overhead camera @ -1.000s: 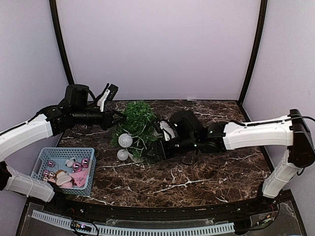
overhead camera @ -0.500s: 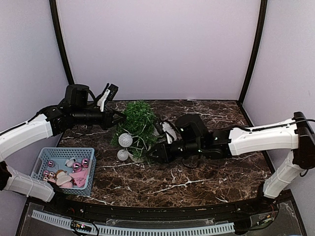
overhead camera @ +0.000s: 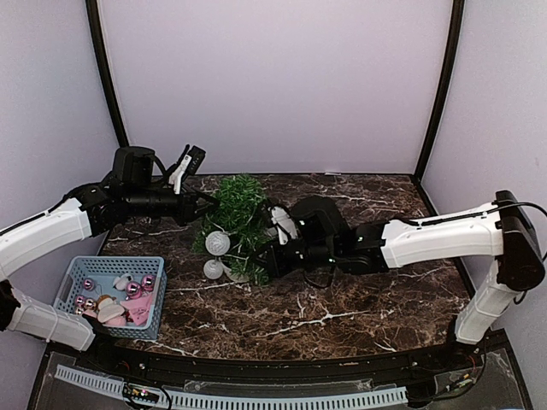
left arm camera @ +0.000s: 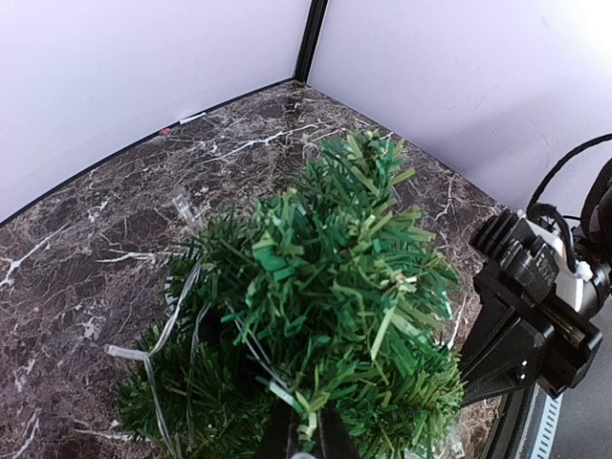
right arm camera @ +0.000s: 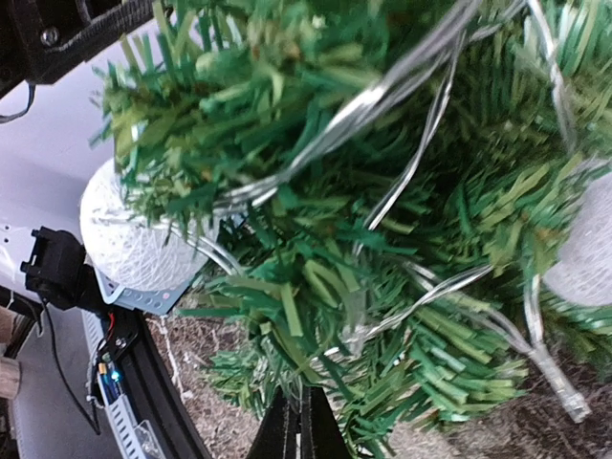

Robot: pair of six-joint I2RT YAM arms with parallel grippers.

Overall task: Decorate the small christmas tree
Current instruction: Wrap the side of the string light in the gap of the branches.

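Note:
The small christmas tree [overhead camera: 237, 209] stands mid-table, bushy green, with a clear light string [right arm camera: 421, 67] draped through its branches. Two white woven balls [overhead camera: 217, 243] hang low on its near left side. My left gripper [overhead camera: 208, 205] reaches in from the left. In the left wrist view it [left arm camera: 306, 432] is shut on a pale green branch tip of the tree [left arm camera: 335, 287]. My right gripper [overhead camera: 259, 263] comes in low from the right. Its jaws [right arm camera: 304, 411] are shut, tips buried in the lower needles; whether they pinch anything is hidden. One white ball [right arm camera: 134, 239] shows beside those branches.
A blue basket [overhead camera: 73, 286] at the near left holds several pink baubles and other ornaments. Black frame posts [overhead camera: 107, 77] rise at the back corners before purple walls. The right arm's white link [overhead camera: 444, 235] stretches across the right half of the marble table [overhead camera: 342, 316].
My right gripper's jaws have gone from open to shut at the tree's lower branches, after a short drift right and back. The left arm and the tree have not moved.

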